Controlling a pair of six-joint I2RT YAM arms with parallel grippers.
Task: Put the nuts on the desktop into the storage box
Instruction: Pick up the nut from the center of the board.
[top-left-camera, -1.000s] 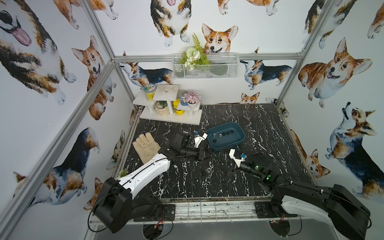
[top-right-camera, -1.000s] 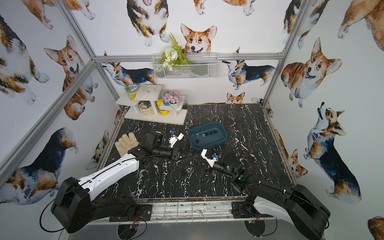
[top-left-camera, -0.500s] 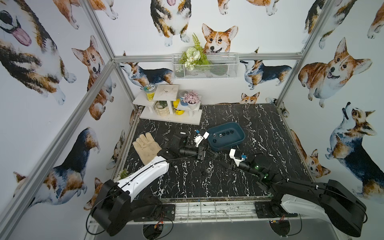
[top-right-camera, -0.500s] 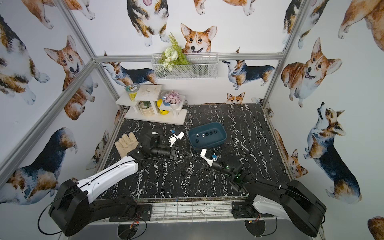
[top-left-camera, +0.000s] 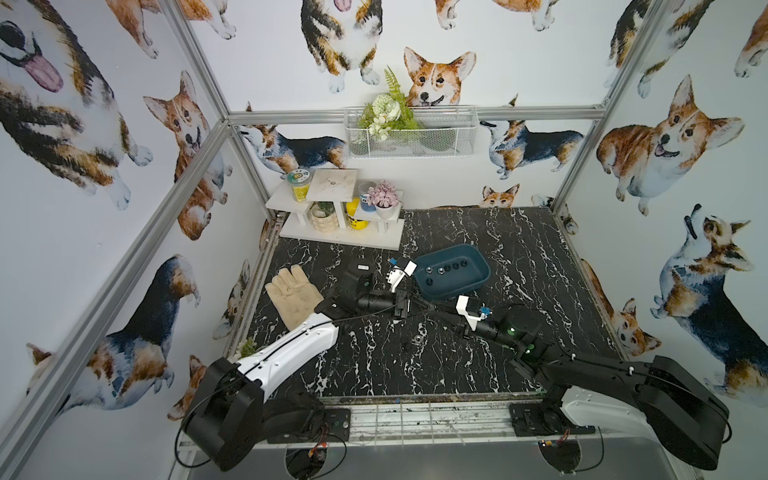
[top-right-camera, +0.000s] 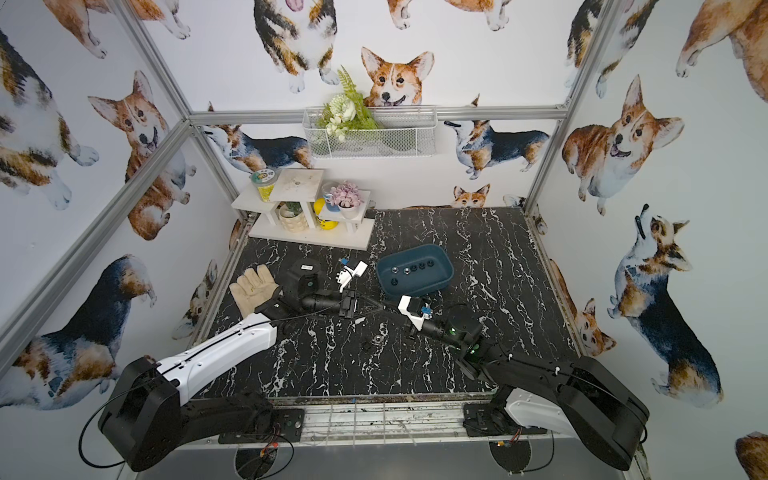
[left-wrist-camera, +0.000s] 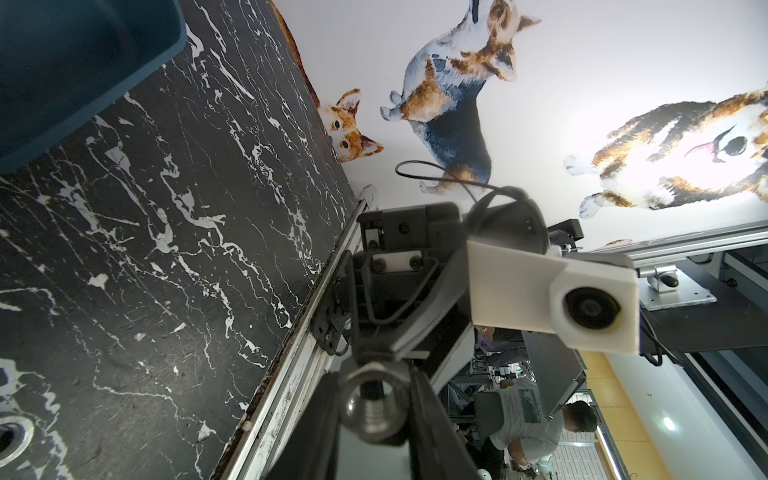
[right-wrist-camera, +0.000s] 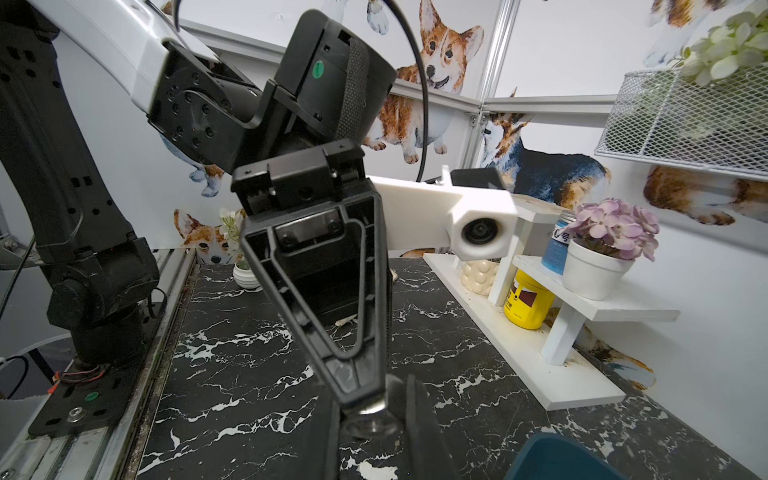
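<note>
Nut (left-wrist-camera: 374, 409), silver, is held in mid-air by left gripper (left-wrist-camera: 374, 395) and right gripper (right-wrist-camera: 372, 419) together, both clamped on it tip to tip. Storage box (top-left-camera: 453, 293) lies just beyond that meeting point toward the back wall, long axis crosswise, about equally near both arms. A loose nut (top-left-camera: 417, 340) sits on the desktop (top-left-camera: 519, 249) just in front.

The storage box (top-left-camera: 469, 279) is teal, nut (left-wrist-camera: 374, 409) silver, desktop (top-left-camera: 519, 249) black (white-veined).
</note>
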